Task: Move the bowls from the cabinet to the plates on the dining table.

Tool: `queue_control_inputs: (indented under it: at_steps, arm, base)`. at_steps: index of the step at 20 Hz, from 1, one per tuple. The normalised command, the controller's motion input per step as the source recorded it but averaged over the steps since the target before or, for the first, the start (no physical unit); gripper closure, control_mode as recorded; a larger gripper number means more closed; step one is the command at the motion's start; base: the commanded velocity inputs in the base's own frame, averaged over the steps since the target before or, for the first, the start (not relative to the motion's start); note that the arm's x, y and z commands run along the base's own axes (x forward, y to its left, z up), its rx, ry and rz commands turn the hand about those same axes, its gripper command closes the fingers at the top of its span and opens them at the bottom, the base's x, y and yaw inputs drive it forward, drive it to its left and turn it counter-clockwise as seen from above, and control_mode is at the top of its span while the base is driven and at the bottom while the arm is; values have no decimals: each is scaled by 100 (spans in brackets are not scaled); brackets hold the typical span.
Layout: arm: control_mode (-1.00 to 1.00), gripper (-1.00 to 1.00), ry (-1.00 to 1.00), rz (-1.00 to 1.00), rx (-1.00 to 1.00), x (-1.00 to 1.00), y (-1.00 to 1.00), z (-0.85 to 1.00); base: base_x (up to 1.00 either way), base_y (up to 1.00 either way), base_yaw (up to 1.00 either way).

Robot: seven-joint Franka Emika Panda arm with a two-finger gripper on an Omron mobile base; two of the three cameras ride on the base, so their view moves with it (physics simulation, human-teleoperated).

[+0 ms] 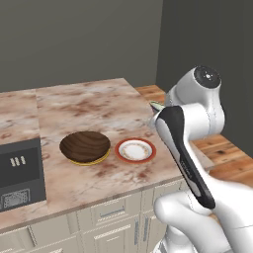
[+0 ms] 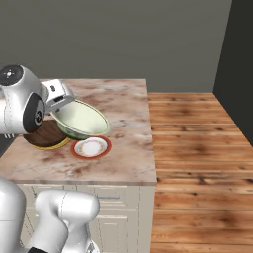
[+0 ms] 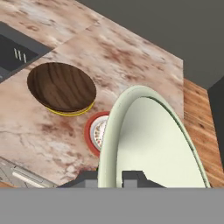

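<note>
Two plates on the dining table (image 1: 99,108). Left base view: wooden bowl (image 1: 85,147) sits on yellow plate (image 1: 94,160), red plate (image 1: 135,150) just beside it, bare. Right base view: gripper (image 2: 63,106) holds cream bowl (image 2: 81,119) tilted, above red plate (image 2: 90,147). Hand view: fingers (image 3: 133,177) nearly closed, pinching bowl rim (image 3: 151,144); cooktop (image 3: 13,54) at far left.

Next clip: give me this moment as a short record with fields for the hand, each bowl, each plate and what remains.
hand: shut on the rim of the pale bowl
pale bowl: held tilted above the table, over the red-rimmed plate
wooden bowl: sitting on the yellow-rimmed plate
yellow-rimmed plate: mostly covered, edge showing
red-rimmed plate: bare on the dining table
remaining: set the pale bowl on the red-rimmed plate
</note>
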Motion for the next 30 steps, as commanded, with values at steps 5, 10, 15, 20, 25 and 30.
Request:
queue_control_inputs:
  at_steps: [5, 10, 15, 20, 25, 30]
  arm:
    - [-100, 100, 0, 7, 0, 1, 0, -34]
    - [-100, 100, 0, 4, 0, 21, 0, -46]
    - [-100, 100, 1, 4, 0, 36, 0, -24]
    - [-100, 100, 3, 4, 0, 49, 0, -8]
    - [-100, 100, 11, 2, 0, 50, 0, -38]
    - [-100, 100, 6, 1, -1, 32, 0, -30]
  base:
    - [0, 0, 0]
    - [0, 0, 0]
    - [0, 0, 0]
    - [0, 0, 0]
    - [0, 0, 0]
    - [0, 0, 0]
